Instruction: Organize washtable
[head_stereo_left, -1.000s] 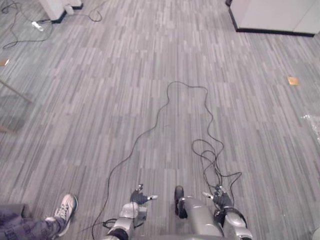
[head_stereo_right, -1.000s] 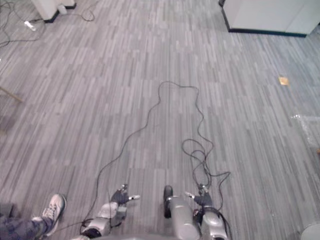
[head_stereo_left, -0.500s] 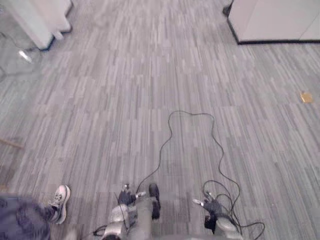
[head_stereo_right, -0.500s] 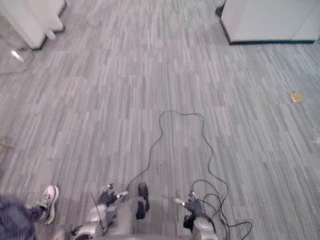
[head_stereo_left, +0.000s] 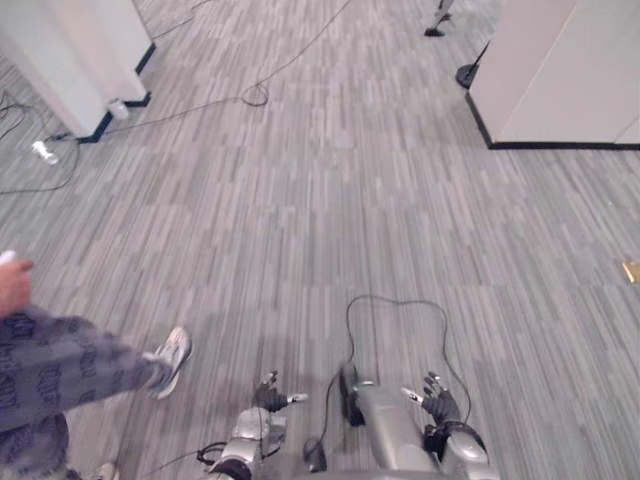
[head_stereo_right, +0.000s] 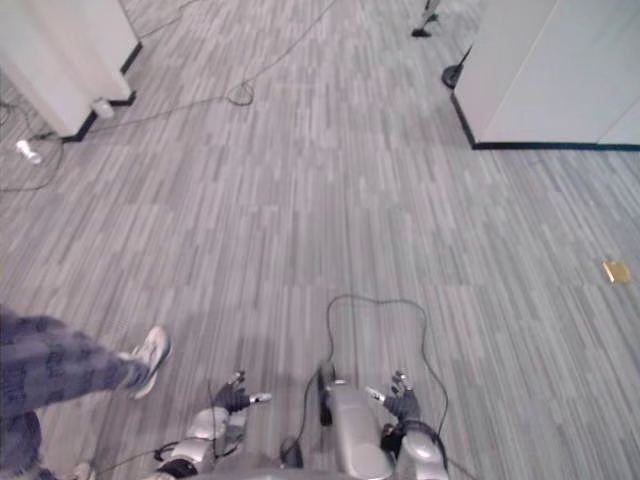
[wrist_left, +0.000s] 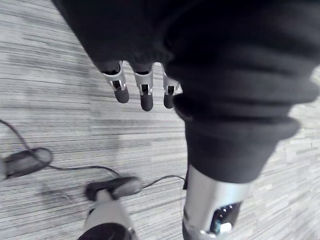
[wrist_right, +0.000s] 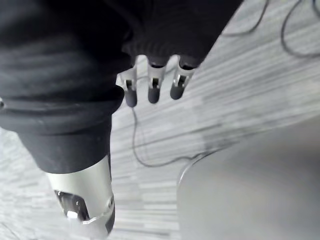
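My left hand (head_stereo_left: 268, 398) hangs low at my side above the grey carpet, its fingers (wrist_left: 142, 90) straight and relaxed with nothing in them. My right hand (head_stereo_left: 437, 402) hangs the same way on the other side, its fingers (wrist_right: 152, 87) loose and holding nothing. Under both hands lies the striped carpet floor (head_stereo_left: 330, 220) with a thin black cable across it.
A person stands close at my left, one leg (head_stereo_left: 60, 365) and a white shoe (head_stereo_left: 172, 357) stepping onto the carpet. A white cabinet (head_stereo_left: 560, 70) stands at the back right, a white partition (head_stereo_left: 70, 50) at the back left. Loose cables (head_stereo_left: 255, 95) lie far ahead. A small tan scrap (head_stereo_left: 631, 270) lies at the right.
The camera has swung up and onward, so the cabinet and the partition have come nearer. The person's leg and shoe have stepped to the right. Both hands hang as before.
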